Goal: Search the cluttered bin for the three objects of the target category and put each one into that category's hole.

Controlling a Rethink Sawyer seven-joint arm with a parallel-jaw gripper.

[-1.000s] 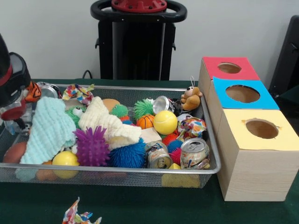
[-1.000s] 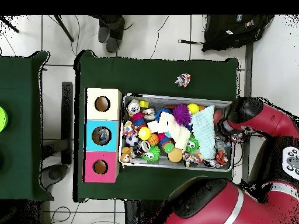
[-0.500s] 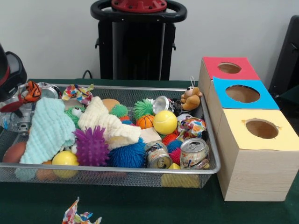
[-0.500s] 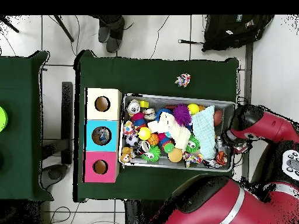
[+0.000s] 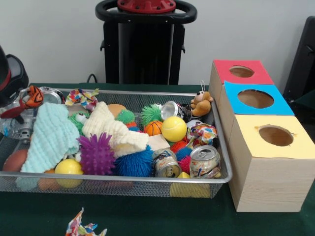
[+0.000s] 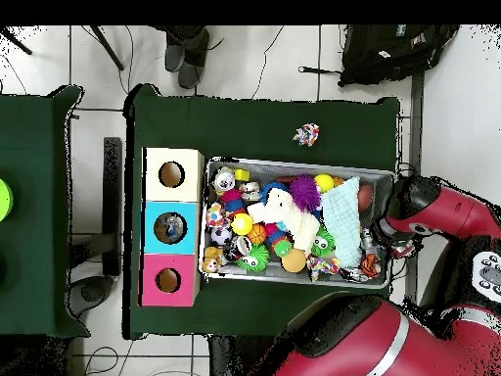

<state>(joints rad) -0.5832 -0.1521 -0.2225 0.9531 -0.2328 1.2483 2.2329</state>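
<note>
While the gripper [image 5: 15, 115] is held over the bin's [image 5: 123, 179] end farthest from the boxes [image 5: 268, 147], jaw state cannot be told; search step judged underway, target category unclear, next a pick.

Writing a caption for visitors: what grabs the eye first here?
The wire-mesh bin heaped with toys, above all the purple spiky ball near its front. Beside it stand three boxes with holes, topped red, blue and yellow. The red arm hangs at the bin's opposite end.
</note>
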